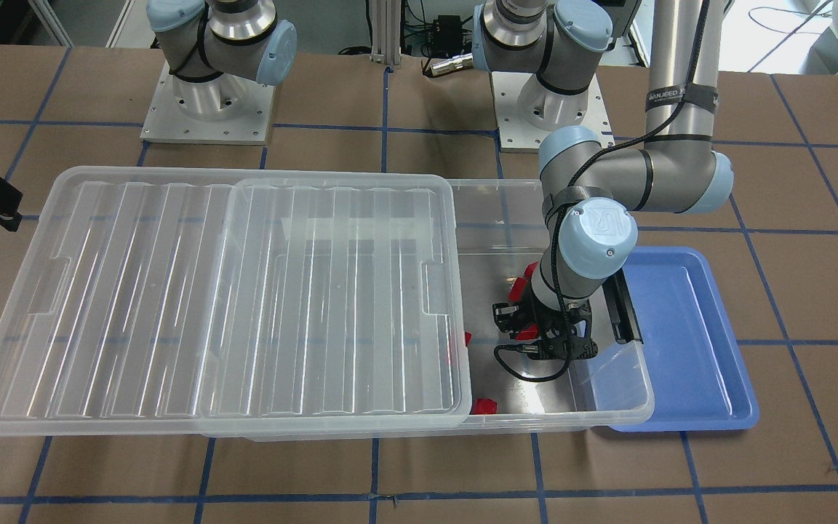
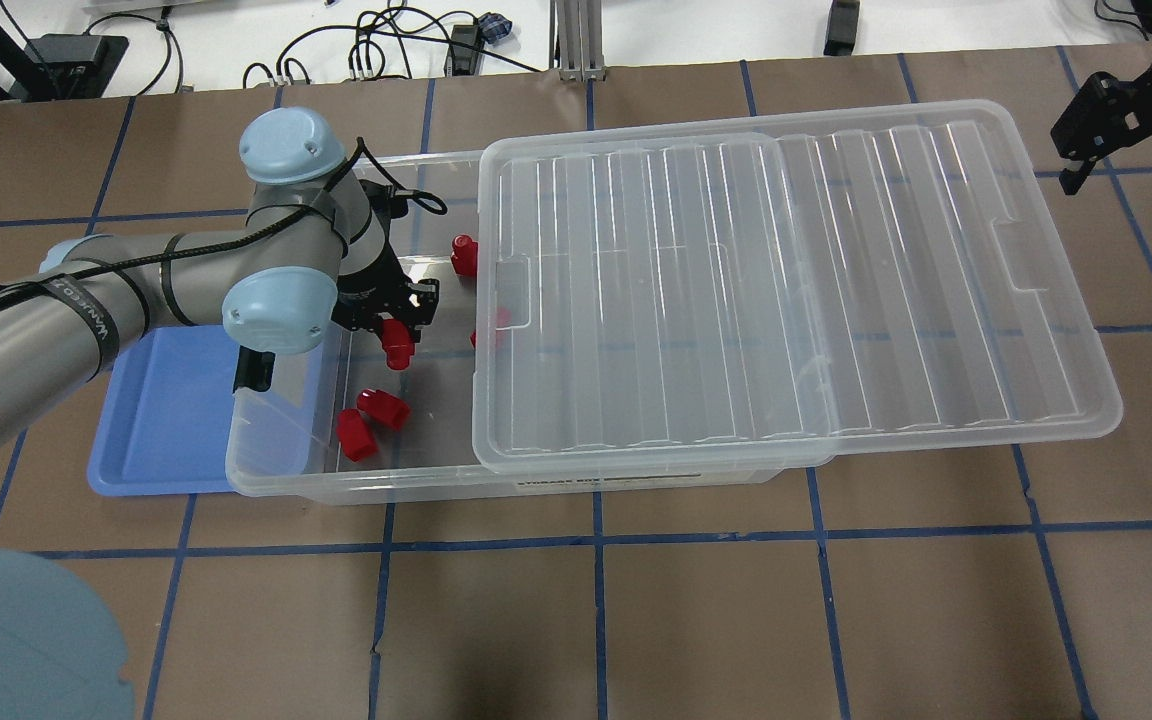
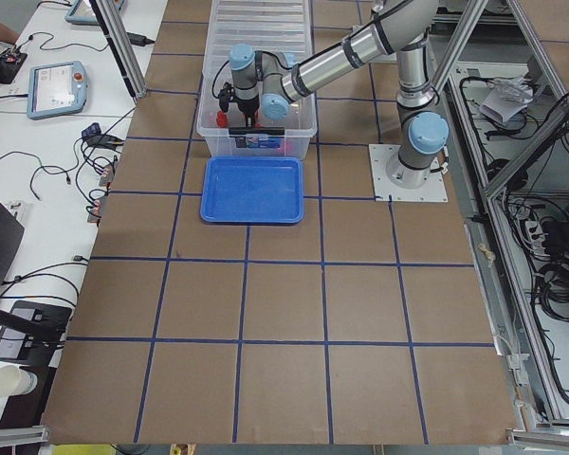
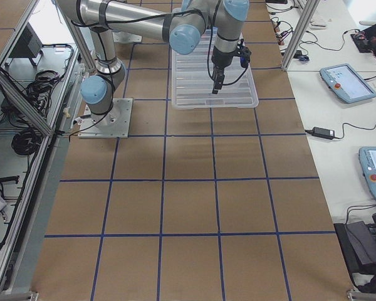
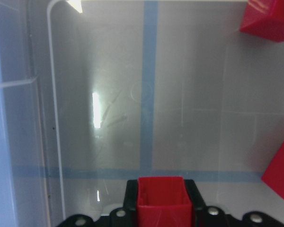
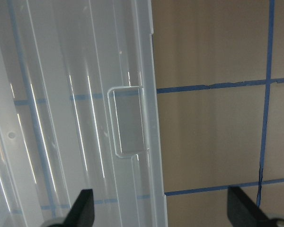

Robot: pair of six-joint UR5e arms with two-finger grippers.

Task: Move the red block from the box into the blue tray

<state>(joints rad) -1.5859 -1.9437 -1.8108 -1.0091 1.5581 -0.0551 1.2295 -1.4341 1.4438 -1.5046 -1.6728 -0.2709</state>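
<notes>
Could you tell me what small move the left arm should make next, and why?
Probably lift straight up: the left gripper is shut on a red block inside the box, whose wall stands between it and the blue tray.

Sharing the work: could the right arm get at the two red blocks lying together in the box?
Probably not: the lid covers most of the box, and the left hand occupies the open end beside the two red blocks.

surface: table (image 2: 696, 620) covered in brown sheets | markings: blue tape grid (image 2: 596, 545) | alongside: white bench (image 3: 38, 142), teach pendant (image 3: 59, 88), black cables (image 2: 391, 20), paper cup (image 3: 7, 381) | frame: aluminium post (image 3: 120, 47)
</notes>
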